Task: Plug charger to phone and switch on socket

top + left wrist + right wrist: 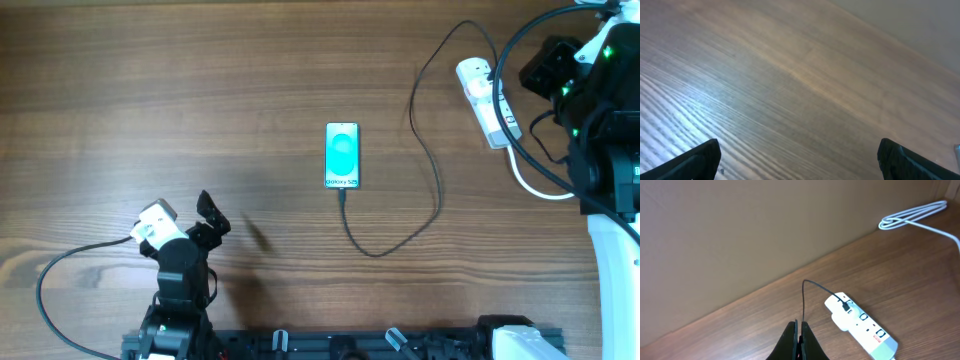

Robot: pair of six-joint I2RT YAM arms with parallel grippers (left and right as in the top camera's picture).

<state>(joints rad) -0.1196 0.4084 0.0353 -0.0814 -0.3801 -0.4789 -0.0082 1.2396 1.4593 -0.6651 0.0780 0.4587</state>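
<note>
The phone [342,155] lies flat mid-table with its teal screen up. The thin black charger cable [436,190] meets the phone's near edge, loops right and runs back to a white adapter [476,80] seated in the white socket strip [497,120]. The right wrist view shows the strip [867,330], the adapter [840,316] and the cable [803,300]. My right gripper [799,327] [535,68] is shut and empty, just right of the strip. The cable passes behind its tips. My left gripper [210,215] is open and empty at the near left, over bare table [800,167].
The strip's thick white lead [540,185] curves along the right side, under the right arm. A bundled white cable [910,215] lies at the far table edge by the wall. A black cable [60,270] trails from the left arm.
</note>
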